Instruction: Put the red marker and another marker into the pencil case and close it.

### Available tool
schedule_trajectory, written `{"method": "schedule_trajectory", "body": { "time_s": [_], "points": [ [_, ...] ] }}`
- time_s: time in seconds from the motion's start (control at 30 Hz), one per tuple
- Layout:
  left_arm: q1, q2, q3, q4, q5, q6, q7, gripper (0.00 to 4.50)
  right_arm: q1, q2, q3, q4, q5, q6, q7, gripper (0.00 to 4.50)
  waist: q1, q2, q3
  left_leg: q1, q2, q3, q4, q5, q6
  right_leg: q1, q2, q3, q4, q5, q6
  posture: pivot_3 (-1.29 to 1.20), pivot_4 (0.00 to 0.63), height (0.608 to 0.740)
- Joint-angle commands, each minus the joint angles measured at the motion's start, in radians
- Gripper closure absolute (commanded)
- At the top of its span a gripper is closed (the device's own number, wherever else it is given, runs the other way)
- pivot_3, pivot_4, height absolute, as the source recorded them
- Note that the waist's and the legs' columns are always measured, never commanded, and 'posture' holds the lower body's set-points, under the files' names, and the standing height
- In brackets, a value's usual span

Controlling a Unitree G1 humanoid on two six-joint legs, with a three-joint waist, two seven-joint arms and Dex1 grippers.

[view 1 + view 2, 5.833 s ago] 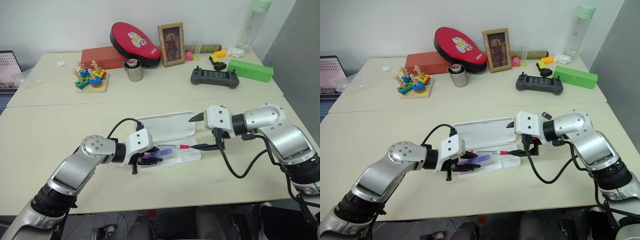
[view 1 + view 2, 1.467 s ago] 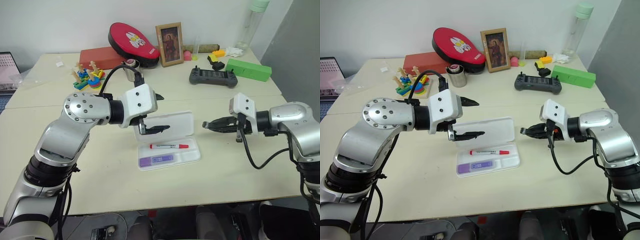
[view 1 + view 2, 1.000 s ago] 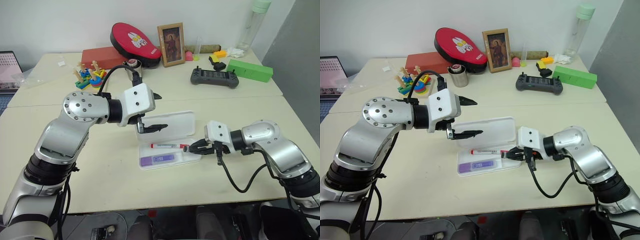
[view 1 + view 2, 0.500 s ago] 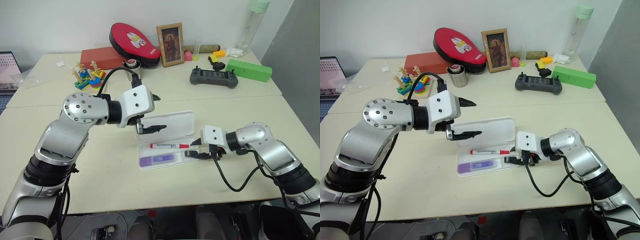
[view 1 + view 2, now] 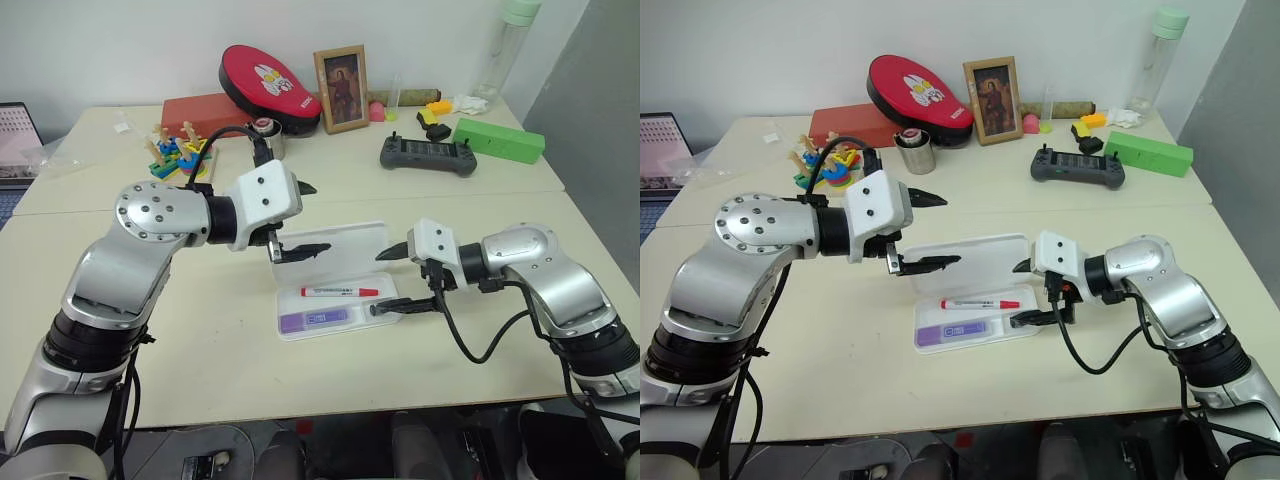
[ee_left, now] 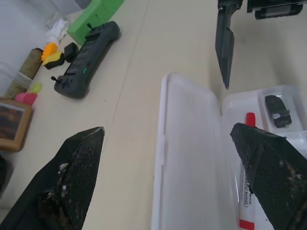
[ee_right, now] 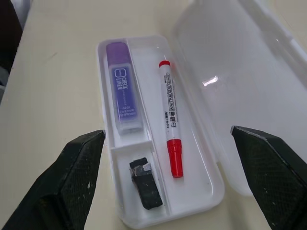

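Note:
The white pencil case (image 5: 350,242) lies open on the near table, its lid tilted back behind the tray. In the tray the red marker (image 5: 340,292) lies beside the purple marker (image 5: 313,319), and a small black block (image 7: 144,184) sits in the end compartment. My left gripper (image 5: 312,218) is open above the lid's left part, holding nothing. At the tray's right end my right gripper (image 5: 378,283) is open wide, one finger above the tray and one low by its rim.
On the far table stand a black controller (image 5: 428,155), a green box (image 5: 500,140), a photo frame (image 5: 343,88), a red pad (image 5: 268,80) and a wooden ring toy (image 5: 180,155). A seam runs between the two tables behind the case.
My right gripper has gone from nearly shut to wide open at the tray's right end and risen a little. The left gripper stays open over the lid. Both markers lie unmoved.

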Motion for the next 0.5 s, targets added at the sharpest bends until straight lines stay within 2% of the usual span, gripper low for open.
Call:
{"method": "schedule_trajectory", "body": {
  "time_s": [0.03, 0.2, 0.3, 0.5],
  "points": [
    [-0.047, 0.009, 0.05, 0.052, 0.021, -0.006, 0.042, 0.0, -0.04, -0.031, -0.069, -0.04, 0.032, 0.018, -0.006, 0.08, 0.0, 0.0, 0.0, 0.0, 0.0, 0.0, 0.0, 0.0, 0.0, 0.0, 0.0, 0.0, 0.0, 0.0, 0.0, 0.0, 0.15, 0.74],
    [-0.08, 0.003, 0.076, 0.131, 0.014, -0.009, 0.065, 0.0, -0.049, -0.061, -0.09, -0.05, 0.052, 0.035, -0.004, 0.08, 0.0, 0.0, 0.0, 0.0, 0.0, 0.0, 0.0, 0.0, 0.0, 0.0, 0.0, 0.0, 0.001, 0.0, 0.0, 0.0, 0.15, 0.74],
    [-0.101, -0.006, 0.089, 0.191, 0.021, -0.015, 0.088, 0.0, -0.052, -0.063, -0.096, -0.042, 0.057, 0.034, -0.019, 0.58, 0.0, 0.0, 0.0, 0.0, 0.0, 0.0, 0.0, 0.0, 0.0, 0.0, 0.0, 0.0, 0.0, 0.0, 0.0, 0.0, 0.15, 0.74],
    [-0.115, -0.014, 0.087, 0.283, 0.028, -0.03, 0.108, 0.0, -0.084, -0.046, -0.101, -0.011, 0.062, 0.035, -0.05, 2.25, -0.001, 0.0, 0.0, 0.0, 0.0, 0.0, 0.0, 0.0, 0.0, 0.0, 0.0, 0.0, 0.0, 0.0, 0.0, 0.0, 0.15, 0.74]
  ]
}}
